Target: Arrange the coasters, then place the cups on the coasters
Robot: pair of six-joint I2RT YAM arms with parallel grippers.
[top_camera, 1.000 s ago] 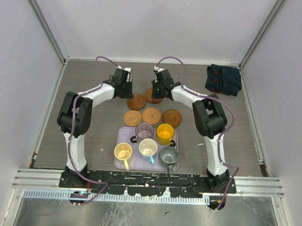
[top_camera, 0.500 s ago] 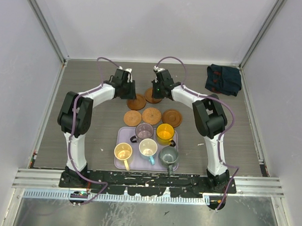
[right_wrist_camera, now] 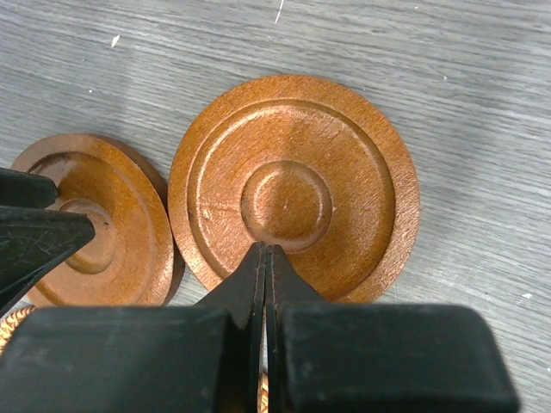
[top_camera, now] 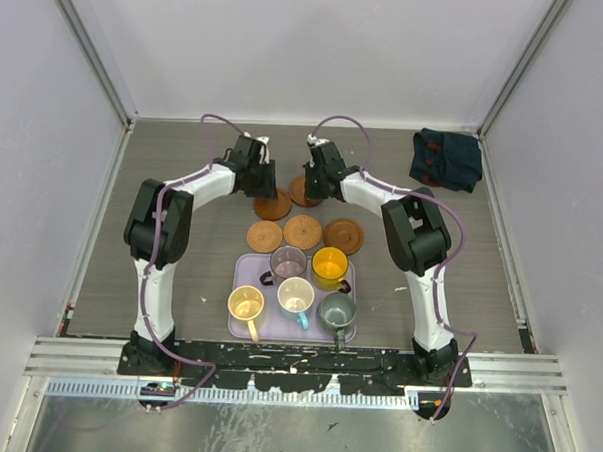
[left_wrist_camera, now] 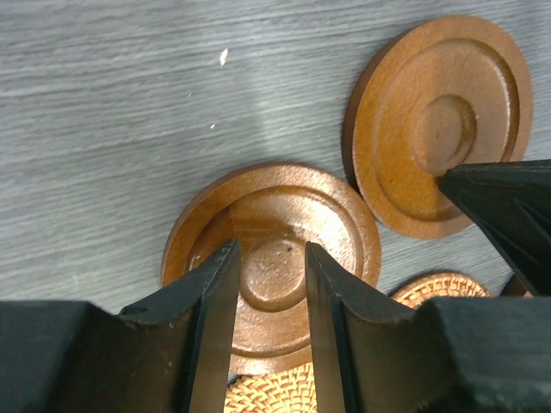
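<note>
Five brown coasters lie beyond the tray: two smooth ones at the back and three in a row. My left gripper hangs open over the left back coaster, nothing between its fingers. My right gripper is shut, its tip over the right back coaster. The two back coasters lie almost edge to edge. Several cups stand on the lavender tray: purple, yellow-orange, cream-yellow, white with a blue handle, grey-green.
A dark folded cloth lies at the back right corner. Grey walls and metal rails close the table on three sides. A woven coaster's edge shows just below the left fingers.
My left jaws have opened from shut, and the left arm has shifted slightly to the right. The right gripper stays shut in the same place.
</note>
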